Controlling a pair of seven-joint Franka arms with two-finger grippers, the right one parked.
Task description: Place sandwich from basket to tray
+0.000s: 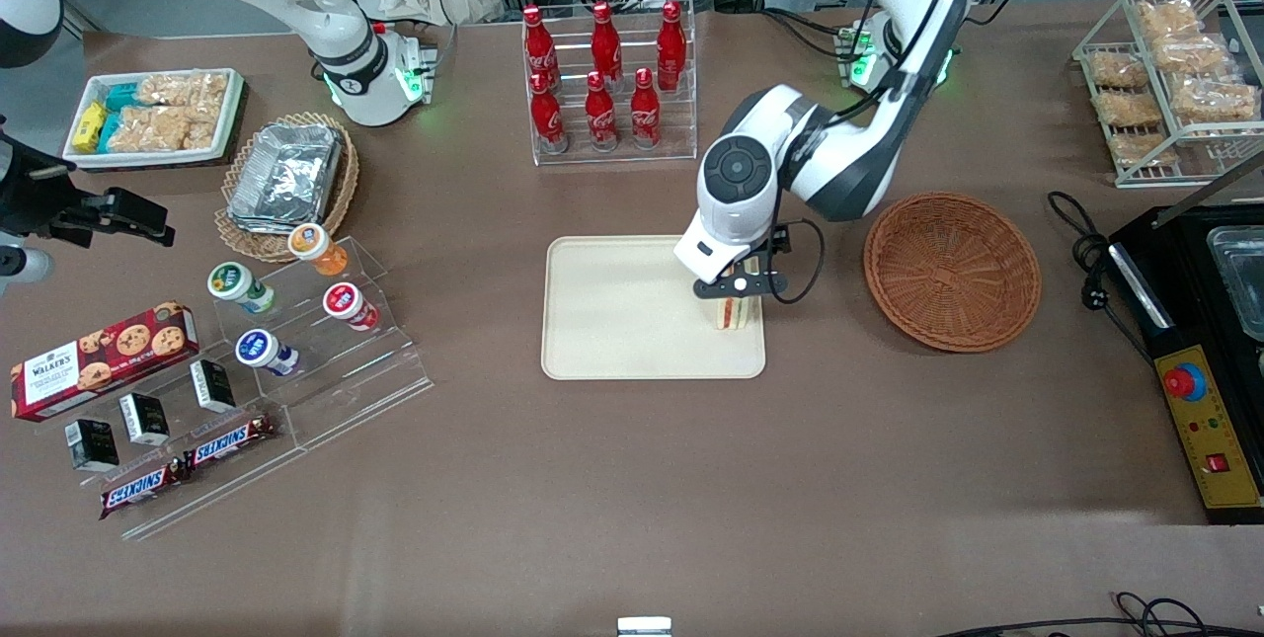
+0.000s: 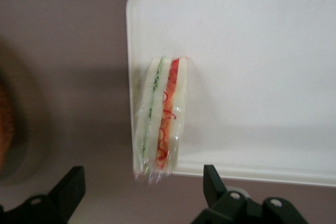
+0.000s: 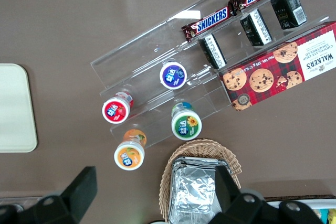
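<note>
Hand [image 1: 739, 287] open over sandwich [image 1: 736, 309], tray [image 1: 612, 321] rest bare; basket [image 1: 952, 270] beside.

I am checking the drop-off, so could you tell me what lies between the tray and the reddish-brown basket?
Only bare table. In the front view, tray and basket sit apart; the sandwich stands on the tray's basket-side edge, with the open gripper over it.

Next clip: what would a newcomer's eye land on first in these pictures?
Probably the wrapped triangular sandwich with its orange-red filling, standing on edge on the cream-beige rectangular tray at the rim nearest the round reddish-brown wicker basket. The working arm's gripper hangs just above it, fingers open and apart from the wrapper. The basket itself holds nothing.
</note>
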